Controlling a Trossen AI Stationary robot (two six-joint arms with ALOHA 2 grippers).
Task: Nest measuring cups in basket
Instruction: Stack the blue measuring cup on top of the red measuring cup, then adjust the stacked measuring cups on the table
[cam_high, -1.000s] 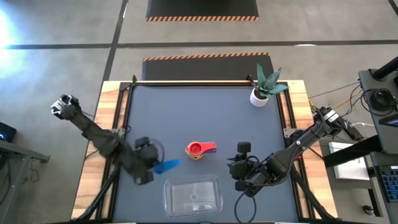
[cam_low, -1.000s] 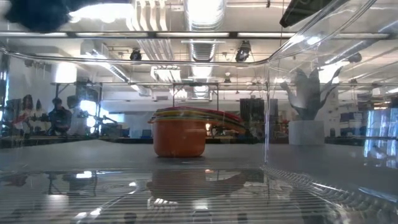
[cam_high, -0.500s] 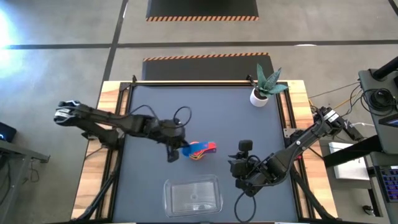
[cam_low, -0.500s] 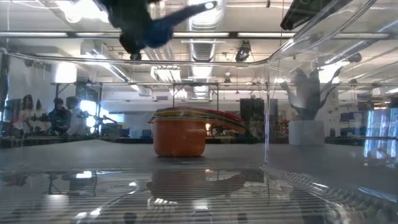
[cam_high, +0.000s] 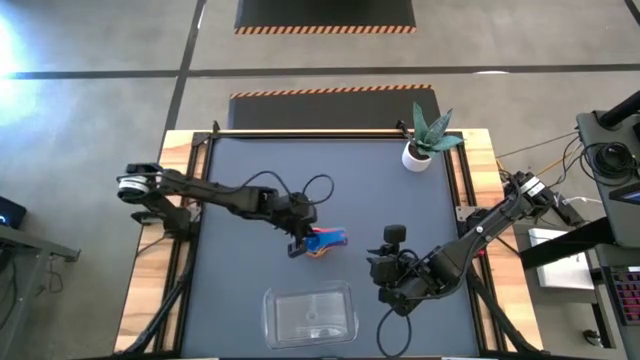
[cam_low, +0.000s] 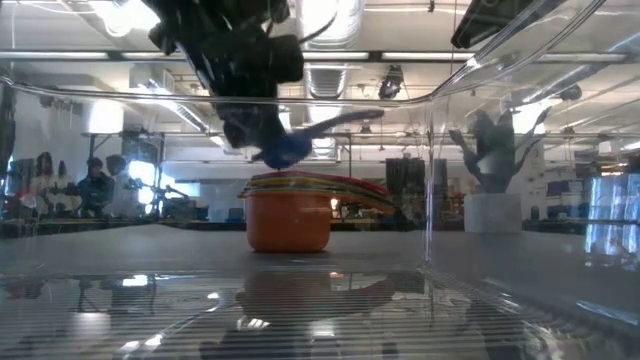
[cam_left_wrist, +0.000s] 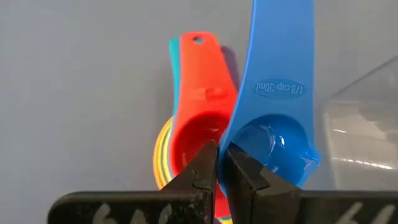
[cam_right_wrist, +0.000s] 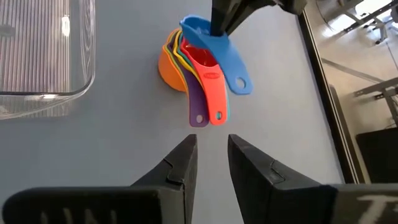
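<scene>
A stack of nested measuring cups (cam_high: 316, 246) stands on the dark mat at mid-table, its orange bottom cup (cam_low: 288, 222) resting on its base and the handles pointing toward the table's right. A blue cup (cam_high: 331, 238) hangs just above the stack, with my left gripper (cam_high: 300, 241) shut on it. The clear basket (cam_high: 310, 313) sits near the front edge. To the right of the stack my right gripper (cam_right_wrist: 211, 152) hovers with its fingers slightly apart and nothing between them. My left gripper pinches the rim of the blue cup's bowl (cam_left_wrist: 225, 148) on the side opposite the pouring spout, one finger inside the bowl (cam_left_wrist: 244, 175) and one outside. The fingers slant down from the table's left. The cup hangs over the stack, its handle (cam_low: 340, 122) tilted up toward the right.
A white plant pot (cam_high: 417, 155) stands at the far right corner. The basket's clear wall (cam_low: 430, 200) fills the low view's foreground. Wooden table borders (cam_high: 180, 180) frame the mat.
My left gripper has carried the blue cup from the near left of the mat toward the table's right and down, and it now hangs just over the stack. The stack and my right gripper have kept still.
</scene>
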